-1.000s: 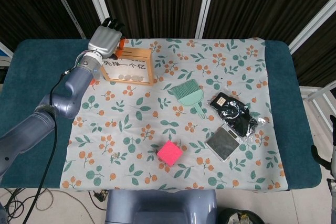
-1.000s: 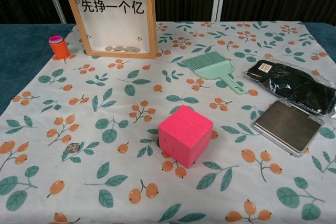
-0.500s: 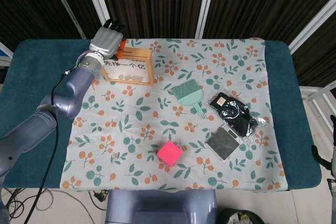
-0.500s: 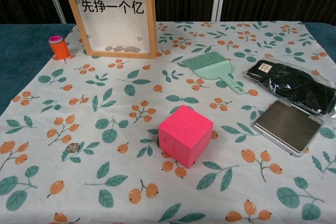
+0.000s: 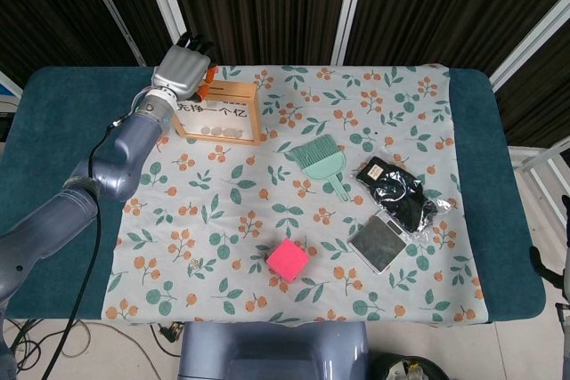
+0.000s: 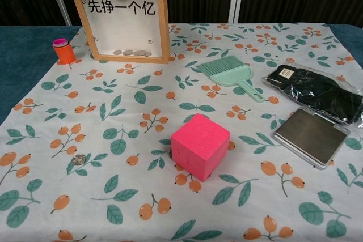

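My left hand [image 5: 183,66] hovers at the top left corner of a wooden coin frame [image 5: 218,111], its fingers bent over the frame's top edge. Whether anything is pinched in them is hidden. The chest view shows only an orange fingertip at the frame's [image 6: 125,15] upper rim. Several coins [image 6: 131,52] lie inside the frame behind its glass. One loose coin [image 6: 79,159] rests on the floral cloth at the near left. My right hand appears at the right edge of the head view.
A pink cube [image 6: 200,145] sits near the front centre. A green brush [image 6: 229,73], a black bag [image 6: 317,92] and a grey flat case [image 6: 311,136] lie to the right. An orange cylinder with a pink top [image 6: 64,50] stands left of the frame.
My left hand has edged slightly right over the frame's top edge; an orange fingertip now shows at the top of the chest view. A coin is now dropping inside the frame; nothing else moved.
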Tool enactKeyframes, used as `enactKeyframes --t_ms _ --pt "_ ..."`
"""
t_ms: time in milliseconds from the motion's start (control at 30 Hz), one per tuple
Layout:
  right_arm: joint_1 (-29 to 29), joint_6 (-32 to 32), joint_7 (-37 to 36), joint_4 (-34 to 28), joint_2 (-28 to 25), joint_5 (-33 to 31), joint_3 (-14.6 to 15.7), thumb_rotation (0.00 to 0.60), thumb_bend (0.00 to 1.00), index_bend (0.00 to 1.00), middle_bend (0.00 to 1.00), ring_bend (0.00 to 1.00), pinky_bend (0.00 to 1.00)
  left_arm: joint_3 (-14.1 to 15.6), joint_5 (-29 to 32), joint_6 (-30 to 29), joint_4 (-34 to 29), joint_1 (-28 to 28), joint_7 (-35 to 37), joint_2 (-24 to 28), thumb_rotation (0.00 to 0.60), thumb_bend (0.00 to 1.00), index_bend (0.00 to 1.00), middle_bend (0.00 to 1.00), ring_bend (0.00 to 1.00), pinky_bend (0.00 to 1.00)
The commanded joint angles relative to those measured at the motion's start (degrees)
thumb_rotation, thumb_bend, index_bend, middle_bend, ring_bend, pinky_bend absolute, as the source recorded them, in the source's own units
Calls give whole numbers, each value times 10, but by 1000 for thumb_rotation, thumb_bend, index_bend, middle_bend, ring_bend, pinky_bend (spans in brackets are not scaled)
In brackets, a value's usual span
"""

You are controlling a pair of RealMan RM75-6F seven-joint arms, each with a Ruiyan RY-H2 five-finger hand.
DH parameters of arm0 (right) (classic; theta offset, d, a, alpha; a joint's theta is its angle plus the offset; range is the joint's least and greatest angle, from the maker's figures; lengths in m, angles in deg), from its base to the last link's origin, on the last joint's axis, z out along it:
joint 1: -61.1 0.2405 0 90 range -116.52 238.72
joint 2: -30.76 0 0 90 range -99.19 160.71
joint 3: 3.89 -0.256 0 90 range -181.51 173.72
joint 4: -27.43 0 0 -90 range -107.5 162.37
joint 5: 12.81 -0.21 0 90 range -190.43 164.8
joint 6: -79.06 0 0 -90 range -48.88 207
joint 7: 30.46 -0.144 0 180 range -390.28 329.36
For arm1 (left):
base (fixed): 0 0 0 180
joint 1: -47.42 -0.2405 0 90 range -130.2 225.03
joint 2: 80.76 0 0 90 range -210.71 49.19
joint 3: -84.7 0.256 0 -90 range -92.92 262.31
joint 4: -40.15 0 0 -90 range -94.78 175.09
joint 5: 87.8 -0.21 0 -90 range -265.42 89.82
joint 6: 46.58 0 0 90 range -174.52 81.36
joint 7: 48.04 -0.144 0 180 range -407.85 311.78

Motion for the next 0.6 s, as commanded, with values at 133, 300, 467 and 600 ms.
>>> enactKeyframes --t_ms 133,300,467,600 --pt "0 1 0 0 0 1 0 600 395 81 54 0 0 3 0 -3 -3 1 -4 1 600 382 497 113 0 0" --pt "0 1 -1 0 0 0 -1 600 394 81 54 0 0 -11 -21 -64 -28 -13 16 9 600 382 491 113 0 0" --pt "0 2 -1 2 2 2 -1 600 395 81 54 0 0 -32 -99 -227 -89 -68 103 24 600 366 485 112 0 0" --pt "0 3 -1 4 3 4 0 600 395 81 54 0 0 1 -189 -379 -173 -153 170 46 600 329 476 107 0 0"
